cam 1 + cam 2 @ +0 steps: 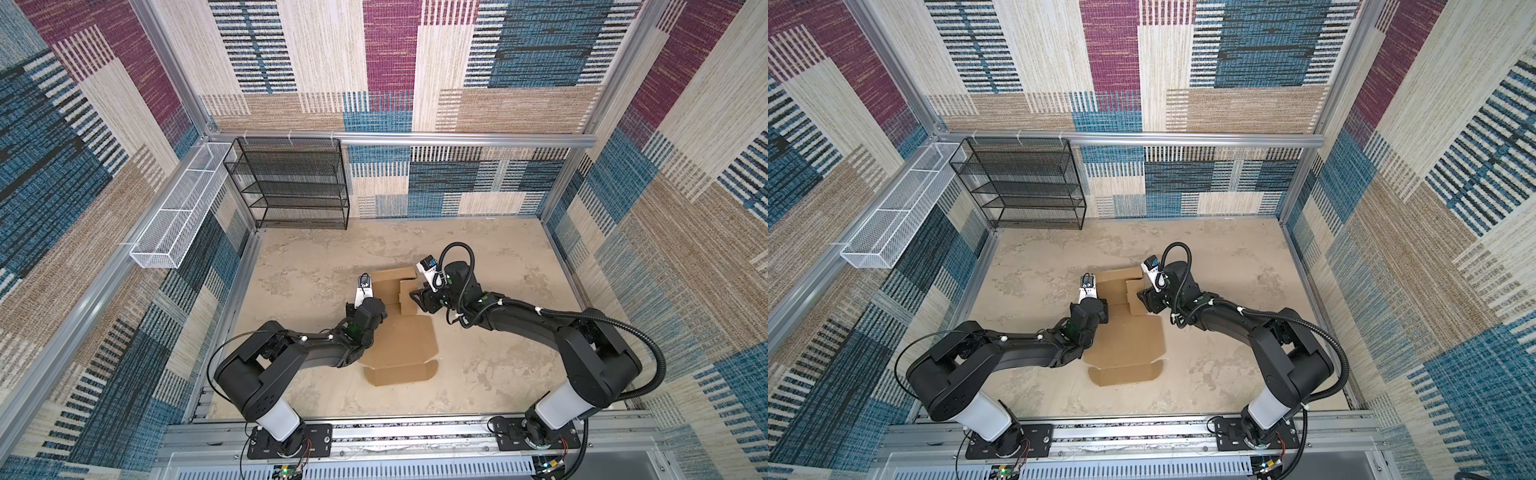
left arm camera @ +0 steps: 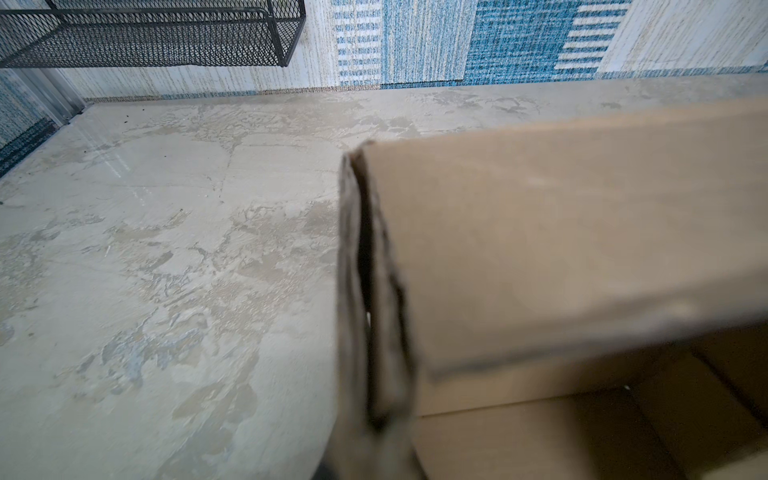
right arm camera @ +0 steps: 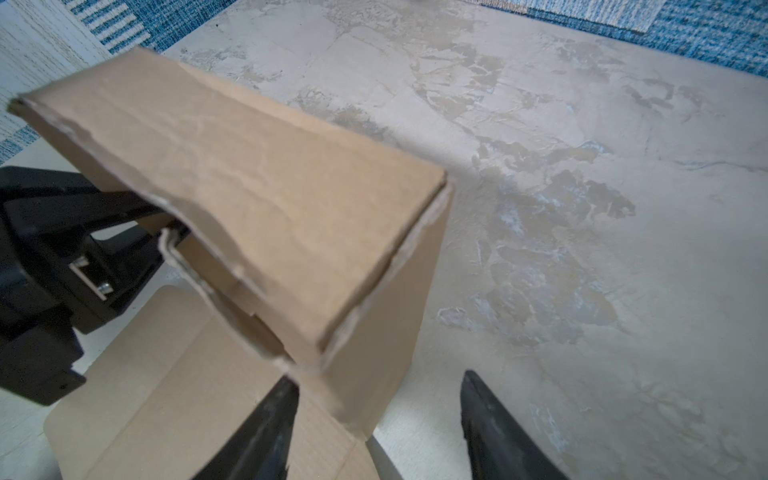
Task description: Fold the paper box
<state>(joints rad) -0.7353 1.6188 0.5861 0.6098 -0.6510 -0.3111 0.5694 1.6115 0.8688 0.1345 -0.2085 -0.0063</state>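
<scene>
The paper box [image 1: 399, 345] is a brown cardboard sheet lying mid-table in both top views, its far part [image 1: 1121, 286] raised into walls. My left gripper [image 1: 368, 291] is shut on the box's left side wall, whose doubled edge [image 2: 365, 266] runs straight into the jaws in the left wrist view. From the right wrist view it shows as a black clamp [image 3: 166, 228] on that wall. My right gripper [image 3: 378, 386] is open at the box's right side. The corner of the folded right wall [image 3: 374, 332] stands between its fingers [image 3: 286, 399], close to the inner one, unpinched.
A black mesh rack [image 1: 291, 183] stands against the back wall at the left. A white wire basket [image 1: 178, 208] hangs on the left wall. The box's flat lid panel and front flap [image 1: 399, 374] lie toward the arm bases. Patterned walls enclose the table.
</scene>
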